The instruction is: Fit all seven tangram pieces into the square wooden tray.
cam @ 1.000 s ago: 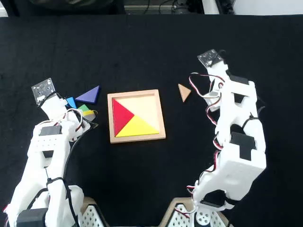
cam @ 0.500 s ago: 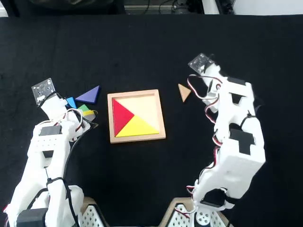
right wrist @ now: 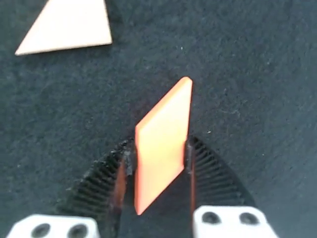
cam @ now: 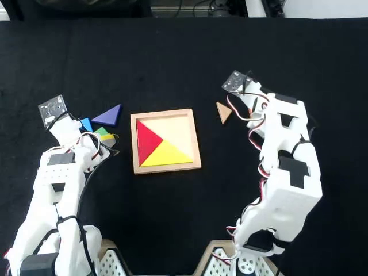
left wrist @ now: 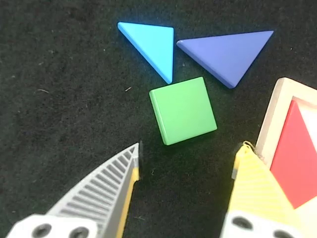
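Two of the seven pieces are seen seated in the square wooden tray point(cam: 165, 168): a red triangle point(cam: 147, 140) against its left side and a yellow triangle point(cam: 167, 154) along the side nearest the arm bases, their edges touching. The rest of the tray floor is bare, so by count well under half of the task is judged done.

Five pieces are left outside. An orange parallelogram point(right wrist: 163, 139) lies flat on the table between the closing fingers of the right gripper point(right wrist: 158, 148), which is held over the table point(cam: 172, 57) to the right of the tray, near a tan triangle point(right wrist: 69, 27) lying flat there. On the other side of the tray, a green square point(left wrist: 183, 110), a light blue triangle point(left wrist: 153, 44) and a dark blue triangle point(left wrist: 225, 52) are clustered close together on the table. The left gripper point(left wrist: 189, 148) is spread wide and empty, positioned just short of the green square. The parallelogram is judged the next piece to be placed, with the four loose pieces to follow.
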Controlling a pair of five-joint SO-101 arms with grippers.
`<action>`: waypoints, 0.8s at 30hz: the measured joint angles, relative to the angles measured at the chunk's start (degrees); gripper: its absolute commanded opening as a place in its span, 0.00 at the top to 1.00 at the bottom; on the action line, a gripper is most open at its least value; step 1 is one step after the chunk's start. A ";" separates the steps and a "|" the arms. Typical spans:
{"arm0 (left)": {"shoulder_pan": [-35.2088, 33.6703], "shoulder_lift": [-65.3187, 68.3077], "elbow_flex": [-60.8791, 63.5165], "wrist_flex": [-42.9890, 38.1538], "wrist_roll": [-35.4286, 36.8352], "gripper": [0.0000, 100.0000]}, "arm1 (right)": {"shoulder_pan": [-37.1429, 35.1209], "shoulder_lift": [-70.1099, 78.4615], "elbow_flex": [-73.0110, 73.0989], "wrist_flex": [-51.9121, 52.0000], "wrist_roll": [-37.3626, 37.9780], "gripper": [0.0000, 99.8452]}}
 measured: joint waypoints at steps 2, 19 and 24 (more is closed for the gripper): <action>0.00 0.00 0.00 0.00 0.00 0.69 | -0.18 -0.09 0.00 -0.09 1.23 0.96; 0.00 0.00 0.00 0.00 0.00 0.69 | -1.32 -3.16 -4.92 27.78 1.93 0.99; 0.18 0.00 0.00 0.00 0.00 0.69 | -4.04 -3.87 -10.11 38.15 -1.76 0.99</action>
